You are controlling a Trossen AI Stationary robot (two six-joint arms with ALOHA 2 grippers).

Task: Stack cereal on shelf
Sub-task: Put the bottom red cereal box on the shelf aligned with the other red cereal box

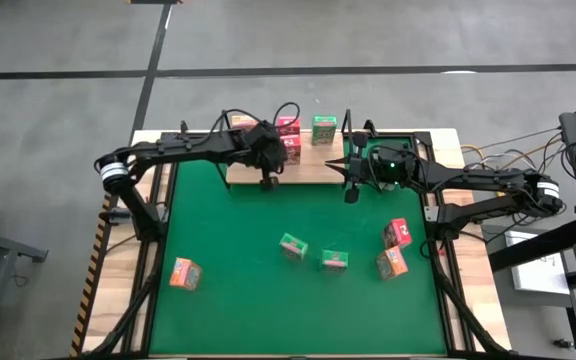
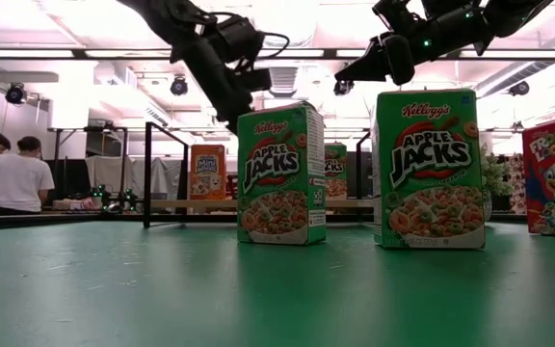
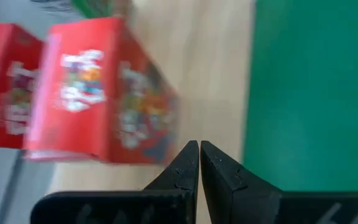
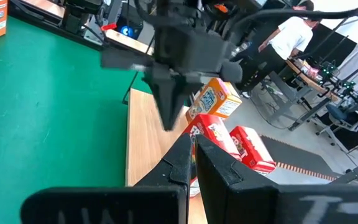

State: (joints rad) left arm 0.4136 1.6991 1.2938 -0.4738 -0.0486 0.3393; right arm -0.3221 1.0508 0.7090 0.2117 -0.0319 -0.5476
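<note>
Two green cereal boxes (image 2: pixel 280 173) stand upright nearest the low camera on the green mat (image 1: pixel 228 290), with pink and orange ones scattered toward the surface's right and left edges. Both tools are clenched and empty: the left tool (image 1: pixel 267 183) hangs over the shelf (image 1: pixel 308 172) at the far edge, beside the pink boxes (image 1: pixel 289 136) already on it, the right tool (image 1: pixel 349 194) just off its right end. My worry is the left tool, so near those pink boxes, clipping one and knocking it over.
</note>
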